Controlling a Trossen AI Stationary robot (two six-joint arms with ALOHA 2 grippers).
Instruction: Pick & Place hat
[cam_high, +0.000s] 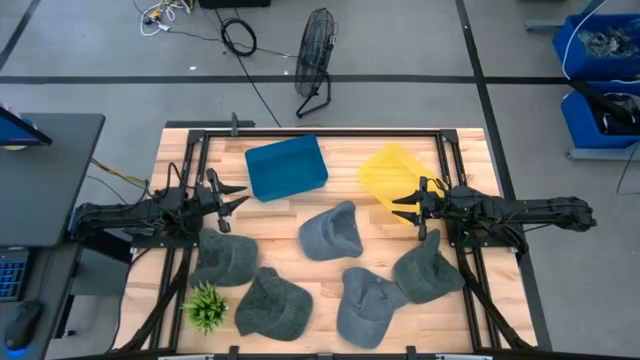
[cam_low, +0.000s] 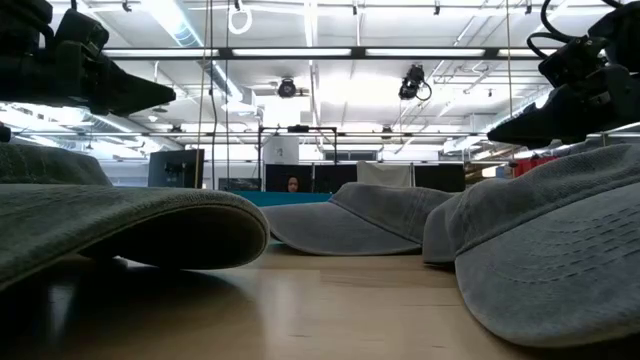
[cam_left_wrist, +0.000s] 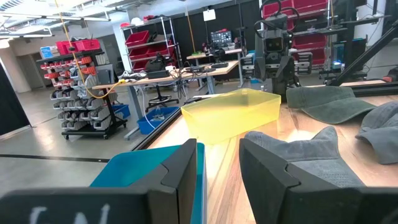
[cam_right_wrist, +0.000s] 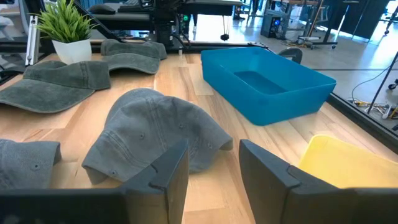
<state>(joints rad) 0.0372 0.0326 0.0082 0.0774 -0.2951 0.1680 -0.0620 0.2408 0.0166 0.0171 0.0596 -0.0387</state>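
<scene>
Several grey caps lie on the wooden table: one in the middle (cam_high: 331, 231), one at the left (cam_high: 222, 257), one near the front left (cam_high: 272, 303), one at the front middle (cam_high: 366, 304) and one at the right (cam_high: 428, 271). A blue bin (cam_high: 286, 166) and a yellow bin (cam_high: 396, 176) stand at the far side. My left gripper (cam_high: 231, 204) is open and empty above the table's left side, by the left cap. My right gripper (cam_high: 406, 206) is open and empty at the right, beside the yellow bin. The middle cap shows ahead of the right fingers (cam_right_wrist: 157, 135).
A small potted green plant (cam_high: 205, 306) stands at the front left corner. Black frame rails (cam_high: 320, 132) run around the table's edges. Bare wood lies between the two bins and the caps.
</scene>
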